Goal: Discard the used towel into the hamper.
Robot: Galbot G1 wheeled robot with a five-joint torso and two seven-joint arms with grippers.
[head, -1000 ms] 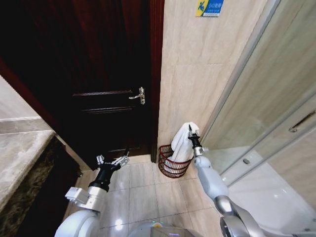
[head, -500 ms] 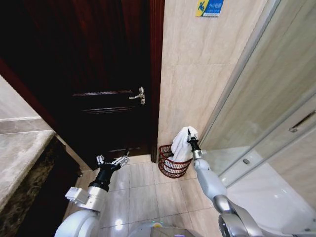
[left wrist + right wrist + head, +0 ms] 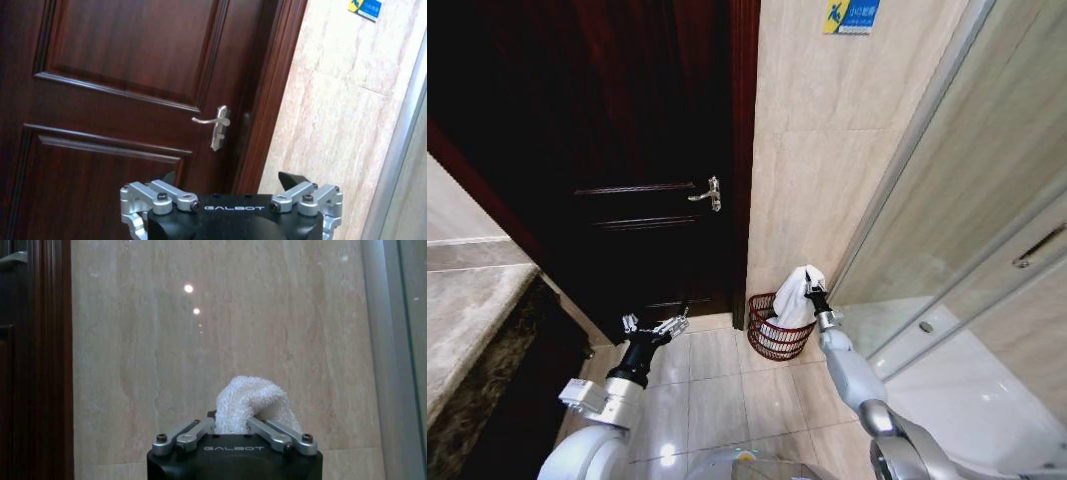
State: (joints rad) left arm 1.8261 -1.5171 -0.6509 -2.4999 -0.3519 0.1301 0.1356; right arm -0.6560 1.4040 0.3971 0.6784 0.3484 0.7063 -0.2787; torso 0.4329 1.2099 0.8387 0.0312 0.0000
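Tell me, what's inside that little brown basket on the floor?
The white towel hangs into the hamper, its top pinched by the right gripper. The towel's lower end and the hamper's bottom are hidden. The left gripper waits by the door.

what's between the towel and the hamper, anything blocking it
Nothing visible. The right gripper holds the towel right over the hamper, its lower end already inside the rim.

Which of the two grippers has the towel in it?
The right gripper, closed on the white towel over the hamper. The left gripper is open with nothing between its fingers, near the door.
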